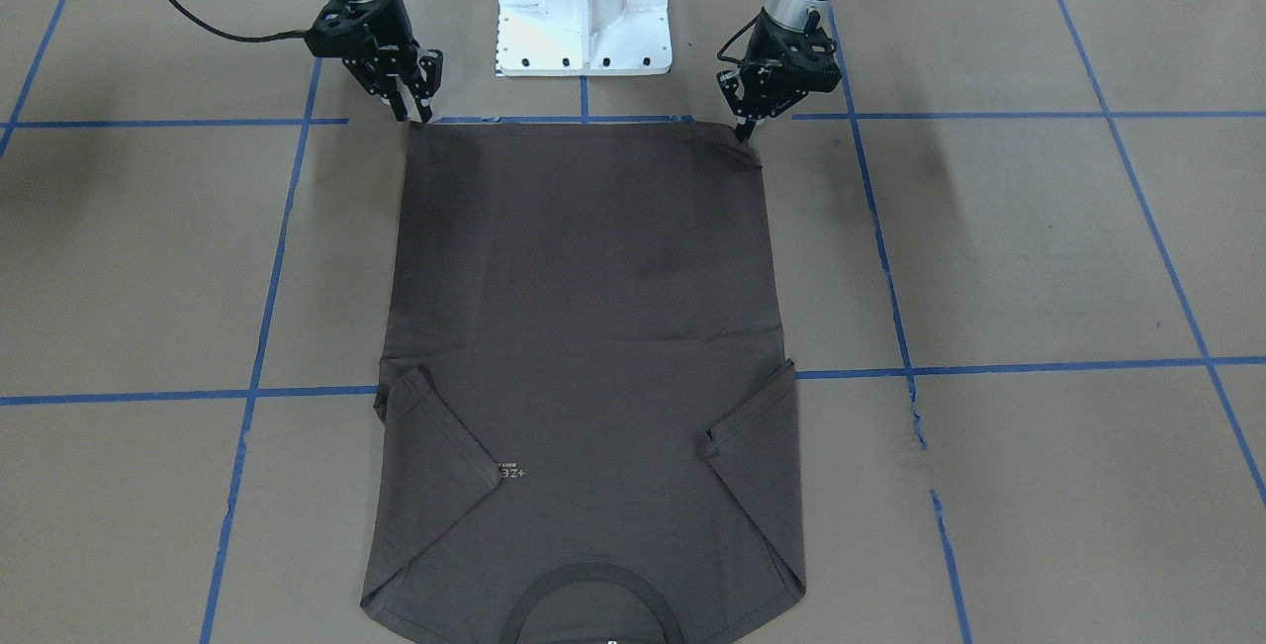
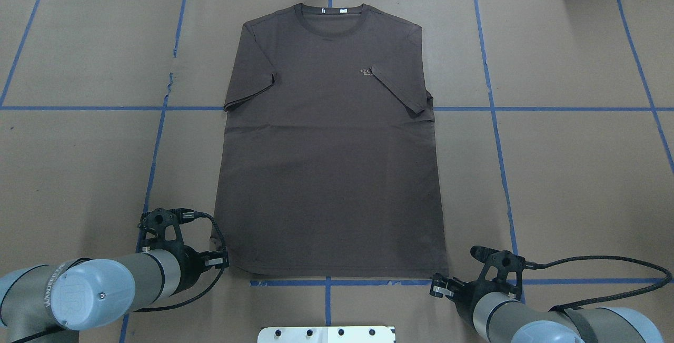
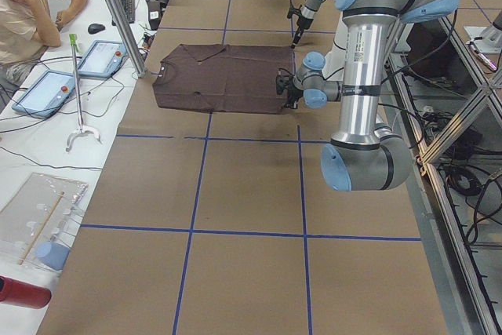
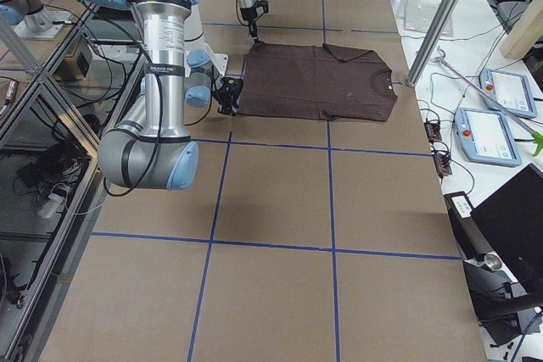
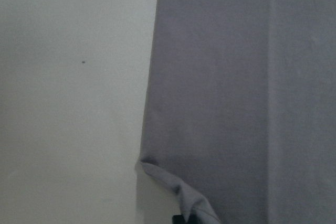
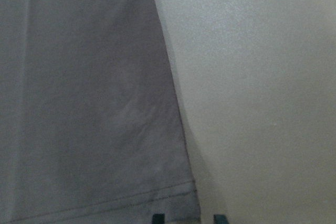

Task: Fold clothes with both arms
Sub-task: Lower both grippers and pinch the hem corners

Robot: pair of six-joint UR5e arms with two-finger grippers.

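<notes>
T-shirt [image 2: 326, 148] flat, frame centre, collar at top | chest logo [image 2: 365, 71] reads "+ze", rest under folded sleeve [image 2: 400, 87] | left gripper [image 2: 224, 262] pinching lower-left hem corner | right gripper [image 2: 435, 285] parted at lower-right corner

T-shirt [image 2: 326, 174] chest logo [image 2: 364, 71] "+ze", rest covered by folded sleeve [image 2: 400, 90]

Overhead cam sits behind robot [image 2: 105, 285], high; we look fwd + down over table [image 2: 79, 174]. Front cam opposite, facing robot, steep, nearer. Both share T-shirt [image 2: 326, 148]. Side cams at table ends, far back, looking along it. Wrist cams v. close: we see only hem corners, one each.
</notes>
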